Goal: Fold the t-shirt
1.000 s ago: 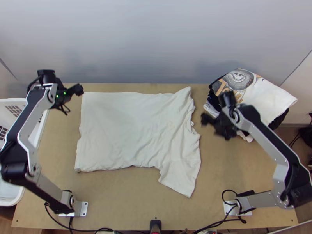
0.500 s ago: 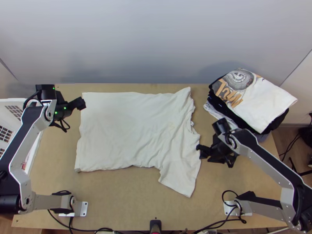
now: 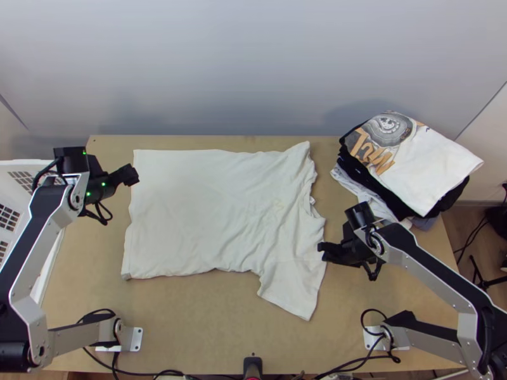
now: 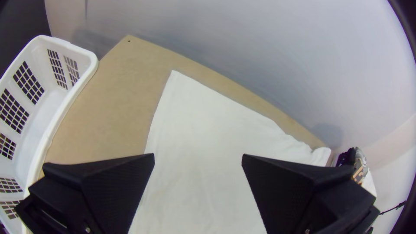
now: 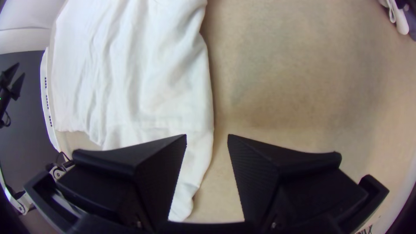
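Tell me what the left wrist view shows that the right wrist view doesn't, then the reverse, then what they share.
Left wrist view: the table's far-left corner with its small hole, and the orange print on the stack's top garment.

Right wrist view: the t-shirt's near-side sleeve, lying out flat on the table, and silver-grey links of the left arm.

Both: the white t-shirt, the light wooden table, the white laundry basket and part of the clothes stack.

I see the off-white t-shirt point(image 3: 190, 209) lying mostly flat on the surface point(image 3: 209, 323), its hem point(image 3: 129, 215) at the top view's left, one short sleeve point(image 3: 290, 288) angled toward the near edge, wrinkles across its right part.
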Action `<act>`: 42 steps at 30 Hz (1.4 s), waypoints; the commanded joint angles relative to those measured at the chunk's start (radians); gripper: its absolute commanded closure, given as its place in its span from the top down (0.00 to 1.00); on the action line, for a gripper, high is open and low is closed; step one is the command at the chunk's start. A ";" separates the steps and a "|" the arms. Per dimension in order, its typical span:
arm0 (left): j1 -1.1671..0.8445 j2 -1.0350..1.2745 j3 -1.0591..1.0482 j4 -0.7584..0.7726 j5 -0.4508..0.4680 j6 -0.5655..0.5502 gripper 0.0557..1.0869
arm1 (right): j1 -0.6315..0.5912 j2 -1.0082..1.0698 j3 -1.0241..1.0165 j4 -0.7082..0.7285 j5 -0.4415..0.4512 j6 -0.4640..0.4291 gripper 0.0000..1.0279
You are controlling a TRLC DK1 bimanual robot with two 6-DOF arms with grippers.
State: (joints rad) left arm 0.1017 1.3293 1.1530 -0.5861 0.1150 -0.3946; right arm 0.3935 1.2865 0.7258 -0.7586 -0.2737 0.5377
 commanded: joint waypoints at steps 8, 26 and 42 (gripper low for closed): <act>-0.002 -0.070 -0.036 -0.018 -0.002 -0.001 0.95 | 0.004 -0.012 -0.052 0.082 0.011 0.001 0.20; 0.049 -0.105 -0.055 -0.159 0.000 0.362 0.95 | 0.027 0.025 -0.085 0.134 0.011 0.015 0.34; 0.305 -0.007 -0.118 -0.497 0.152 0.827 0.95 | 0.091 -0.003 -0.108 0.219 0.093 0.024 0.03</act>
State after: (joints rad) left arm 0.3080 1.2533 1.0489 -0.9302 0.1963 0.2951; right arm 0.4694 1.2911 0.6243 -0.5591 -0.2047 0.5606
